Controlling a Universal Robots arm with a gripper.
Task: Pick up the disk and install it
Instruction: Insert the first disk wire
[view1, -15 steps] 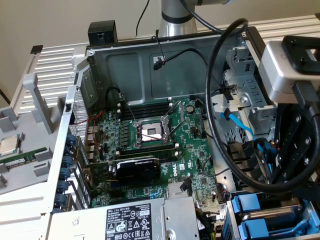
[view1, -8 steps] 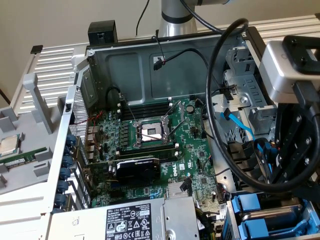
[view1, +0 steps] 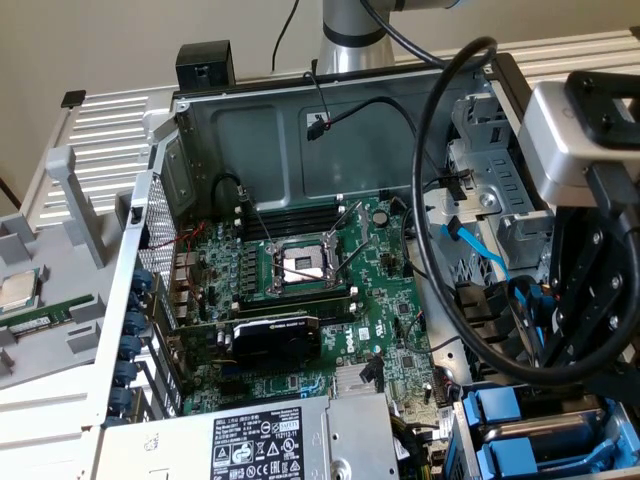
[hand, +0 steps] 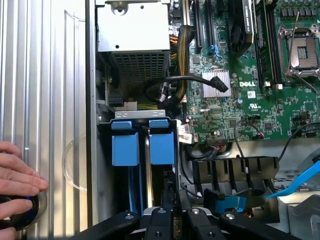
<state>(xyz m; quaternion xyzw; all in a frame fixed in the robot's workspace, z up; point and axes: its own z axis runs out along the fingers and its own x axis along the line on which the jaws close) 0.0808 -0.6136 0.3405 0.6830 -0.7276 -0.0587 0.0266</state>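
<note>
The disk (hand: 161, 145) shows edge-on, so what can be seen of it is mostly its bright blue plastic carrier: a square blue end tab with a smaller blue lip above it. Its silver body shows only as a strip between the two blue carriers, and its label is hidden. It stands upright in the drive bay (hand: 140, 114) at the case corner, in the slot nearer the motherboard (view1: 385, 275), just beside a second blue carrier (hand: 125, 148) of the same shape. That makes two blue carriers, side by side and almost touching. The one gripper (hand: 175, 215) sits close over the end of the disk's slot with its black links drawn in narrow. Whether the fingers pinch the disk's edge cannot be told. Elsewhere in the open case there is one grey power supply box (view1: 250, 445) with a black-and-white label, one black graphics card (view1: 272, 338), one open CPU socket (view1: 300, 265) and one light-blue cable (view1: 478, 248) near the bay. One small square CPU chip (view1: 15, 290) lies outside the case at the exterior view's left. One hand (hand: 15, 175) of a person rests on the ribbed metal surface beside the case.
</note>
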